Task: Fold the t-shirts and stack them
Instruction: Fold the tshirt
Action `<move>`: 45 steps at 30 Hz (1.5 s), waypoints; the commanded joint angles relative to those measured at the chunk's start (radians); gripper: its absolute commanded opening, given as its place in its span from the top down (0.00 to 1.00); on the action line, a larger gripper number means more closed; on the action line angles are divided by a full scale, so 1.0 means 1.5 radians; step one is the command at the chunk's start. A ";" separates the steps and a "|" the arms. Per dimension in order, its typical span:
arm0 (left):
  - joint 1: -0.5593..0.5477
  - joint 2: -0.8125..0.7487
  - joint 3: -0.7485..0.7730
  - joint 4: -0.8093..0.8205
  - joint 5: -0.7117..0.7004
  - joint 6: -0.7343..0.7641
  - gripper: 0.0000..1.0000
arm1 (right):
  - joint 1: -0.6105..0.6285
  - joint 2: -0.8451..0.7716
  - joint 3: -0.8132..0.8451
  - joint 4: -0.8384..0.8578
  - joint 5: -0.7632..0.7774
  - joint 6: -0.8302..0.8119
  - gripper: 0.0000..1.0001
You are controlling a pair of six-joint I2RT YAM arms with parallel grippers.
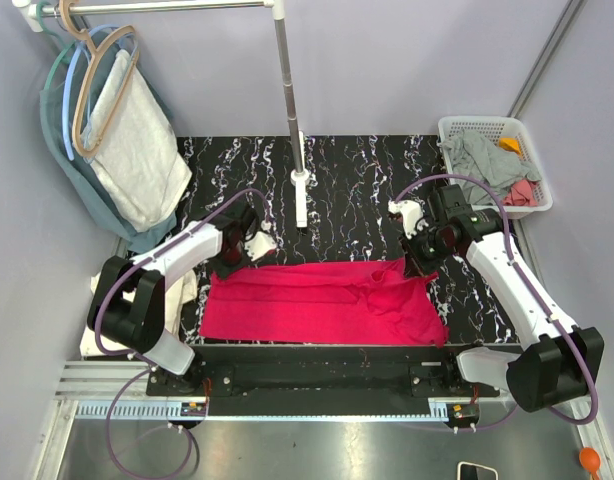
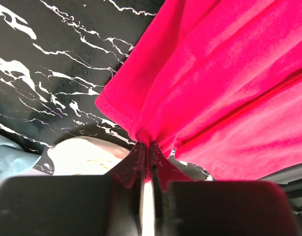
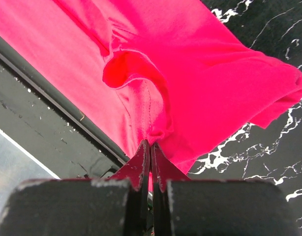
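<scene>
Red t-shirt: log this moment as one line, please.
item: red t-shirt, spread along near side of table | left fingers: shut on its far-left corner | right fingers: shut on its far-right corner

Top view: high, behind, looking down over whole table (image 1: 347, 170). Wrist views: close, oblique; all share red t-shirt (image 1: 317, 295).

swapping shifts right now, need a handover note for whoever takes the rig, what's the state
Left gripper: shut on the far left corner of the red t-shirt.
Right gripper: shut on the same shirt's far right corner.
Red t-shirt: spread along the near part of the table, wrinkled on its right side.
Others: a grey garment and a pink garment lie loose in the basket, far right.
Done: red shirt laid out and pinched at both corners. Folded cream-white stack at the left end of the table.
Left: fold the red one, then the rest, and stack.
</scene>
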 commanded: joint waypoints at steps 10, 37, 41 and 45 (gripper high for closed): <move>-0.042 -0.012 -0.048 -0.018 -0.027 -0.013 0.70 | 0.017 0.022 0.038 -0.083 -0.015 -0.069 1.00; -0.046 0.011 0.103 -0.038 0.053 -0.007 0.59 | 0.038 0.046 -0.016 -0.124 0.013 -0.126 1.00; -0.047 0.067 0.146 -0.012 0.077 -0.017 0.60 | 0.039 0.044 -0.014 -0.123 0.013 -0.124 1.00; -0.060 0.111 0.167 0.006 0.102 -0.027 0.60 | 0.040 0.043 -0.017 -0.123 0.015 -0.124 1.00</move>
